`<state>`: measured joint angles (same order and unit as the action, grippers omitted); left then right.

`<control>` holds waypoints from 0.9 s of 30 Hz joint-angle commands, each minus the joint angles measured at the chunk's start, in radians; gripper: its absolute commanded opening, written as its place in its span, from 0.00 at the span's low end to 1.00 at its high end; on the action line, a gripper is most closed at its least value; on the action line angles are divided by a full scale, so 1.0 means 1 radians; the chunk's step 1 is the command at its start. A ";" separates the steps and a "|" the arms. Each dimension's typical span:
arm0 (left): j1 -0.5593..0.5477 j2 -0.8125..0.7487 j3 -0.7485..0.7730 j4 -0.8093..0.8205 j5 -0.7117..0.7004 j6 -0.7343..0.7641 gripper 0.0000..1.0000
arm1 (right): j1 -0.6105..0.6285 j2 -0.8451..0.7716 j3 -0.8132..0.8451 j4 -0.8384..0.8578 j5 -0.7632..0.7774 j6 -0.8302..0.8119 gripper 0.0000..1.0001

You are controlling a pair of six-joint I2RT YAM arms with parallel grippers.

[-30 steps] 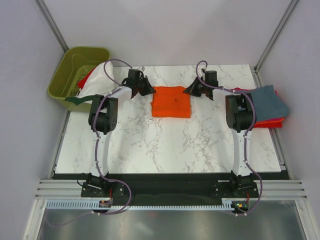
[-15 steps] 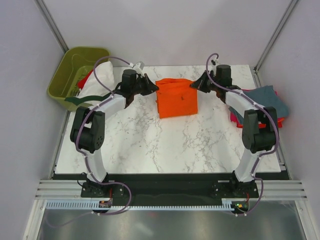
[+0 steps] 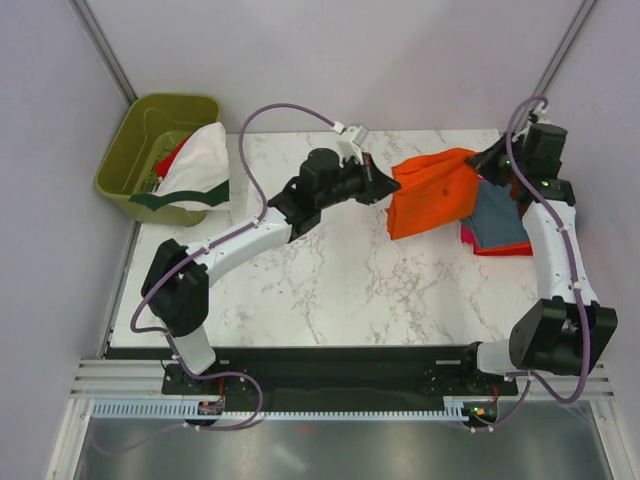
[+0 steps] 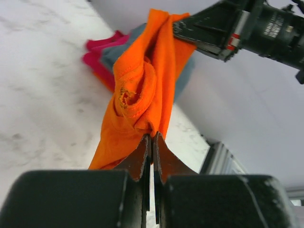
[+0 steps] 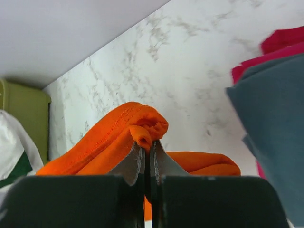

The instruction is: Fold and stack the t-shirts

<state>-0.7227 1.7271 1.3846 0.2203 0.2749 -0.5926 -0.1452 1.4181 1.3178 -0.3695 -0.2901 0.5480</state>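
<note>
From above, the orange t-shirt (image 3: 432,192) hangs as a folded panel over the right part of the table (image 3: 330,290), stretched between the left claw (image 3: 386,186) at its left corner and the right claw (image 3: 489,161) at its upper right corner. Its top edge, the long axis, runs from centre frame up toward the upper right, and the cloth drops away toward the lower edge of the frame. This view shows neither claw's tips clearly. The wrist cameras do: in each one the two fingers are pressed together on a bunched orange hem, with only a thin slit between them. The left wrist view shows the shirt rising from its own fingers to the other claw at upper right, with a rolled, puckered seam in the middle. Behind it lie a blue-grey t-shirt (image 4: 119,47) and a magenta t-shirt (image 4: 97,54) in the stack. The top view adds a red t-shirt (image 3: 512,250) at the bottom of that stack, at the right edge of the table. Only the top and right wrist views take in the olive bin (image 3: 150,125) at upper left, with a white t-shirt (image 3: 200,165) spilling over its rim. The orange panel covers the left part of the stack. Whether its lower edge touches the table or the stack cannot be told.
</note>
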 commanded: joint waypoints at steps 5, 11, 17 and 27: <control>-0.207 0.147 0.270 0.037 -0.085 -0.052 0.02 | -0.246 -0.094 0.167 -0.215 0.178 -0.079 0.00; -0.300 0.280 0.442 0.042 -0.105 -0.056 0.02 | -0.356 -0.096 0.259 -0.269 0.310 -0.100 0.00; -0.307 0.449 0.621 0.063 -0.104 -0.105 0.02 | -0.424 -0.033 0.310 -0.273 0.417 -0.123 0.00; -0.313 0.773 0.955 0.105 -0.169 -0.156 0.02 | -0.448 0.140 0.408 -0.250 0.447 -0.134 0.00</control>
<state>-1.0321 2.4577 2.2436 0.2867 0.1478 -0.7185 -0.5682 1.5372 1.6585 -0.7174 0.0662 0.4290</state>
